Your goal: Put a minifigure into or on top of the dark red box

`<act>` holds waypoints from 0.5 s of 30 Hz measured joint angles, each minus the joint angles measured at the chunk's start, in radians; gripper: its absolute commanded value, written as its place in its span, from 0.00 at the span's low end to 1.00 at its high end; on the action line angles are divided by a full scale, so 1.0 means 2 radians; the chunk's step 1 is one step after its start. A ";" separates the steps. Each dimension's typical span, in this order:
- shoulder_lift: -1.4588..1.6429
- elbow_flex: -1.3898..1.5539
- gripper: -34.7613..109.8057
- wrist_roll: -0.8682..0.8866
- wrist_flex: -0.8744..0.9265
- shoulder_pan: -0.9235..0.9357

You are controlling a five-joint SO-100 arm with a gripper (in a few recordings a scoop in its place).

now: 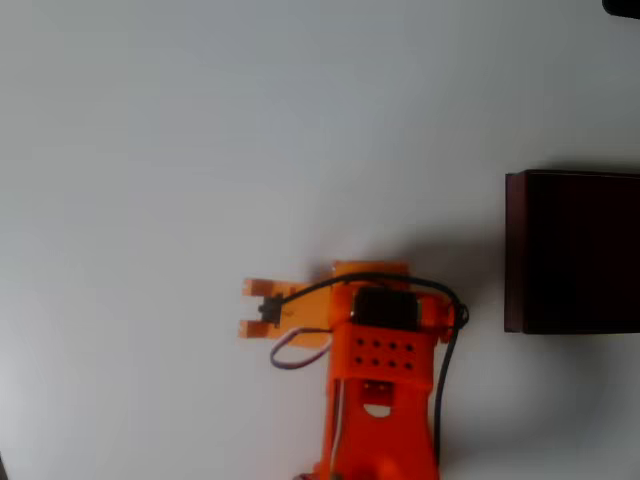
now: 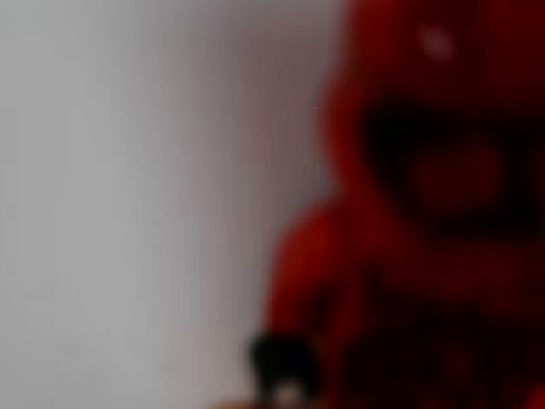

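Overhead, going L to R: we see bare white surface across the left half, then the orange tool near centre-bottom, its camera mount sticking out left, two prongs w/ a black plug between them; its fingers point down, hidden under the hand. We can't tell from above whether anything sits between the fingers, so whether it's pinching or just part-spread we can't tell. Behind the mount comes the arm, orange, w/ a black motor block on top and a black cable looping over it and down its right side; a thin purple wire curls below the mount. Further right, well apart from the arm, the box lies at the frame's right edge, dark maroon wall on its left side, near-black inside, partly cut off by the edge. In the wrist view, left part is blurred pale surface; right part is the figure, bright red, v. close to the lens and out of focus, w/ a small dark bit at its lower left. We can't tell from this whether it's held.
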 measured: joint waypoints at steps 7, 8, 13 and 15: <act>-0.013 -0.008 0.29 0.000 0.005 -0.001; -0.013 -0.008 0.27 0.000 0.005 -0.001; -0.018 -0.008 0.24 0.000 0.005 0.000; -0.018 -0.008 0.24 0.000 0.005 0.000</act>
